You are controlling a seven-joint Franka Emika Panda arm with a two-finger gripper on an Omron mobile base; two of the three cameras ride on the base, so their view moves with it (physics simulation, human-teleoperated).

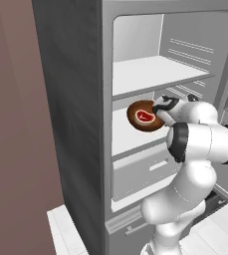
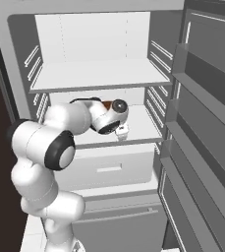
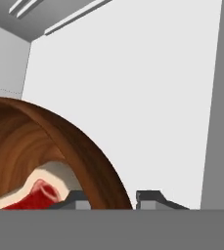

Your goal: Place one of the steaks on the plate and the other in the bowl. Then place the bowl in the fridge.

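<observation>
Gripper [image 3: 111, 197] pinching rim of glossy reddish-brown wooden bowl [image 1: 141, 118], raw red steak [image 1: 145, 116] inside; bowl over white middle fridge shelf [image 1: 130, 137], tilted.

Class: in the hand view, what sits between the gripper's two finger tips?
The bowl's brown wooden rim runs between the finger tips in the hand view.

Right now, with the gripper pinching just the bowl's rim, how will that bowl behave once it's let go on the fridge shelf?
The bowl looks rigid wood. Its rounded underside may rock briefly. The steak lying loose inside might slide.
</observation>
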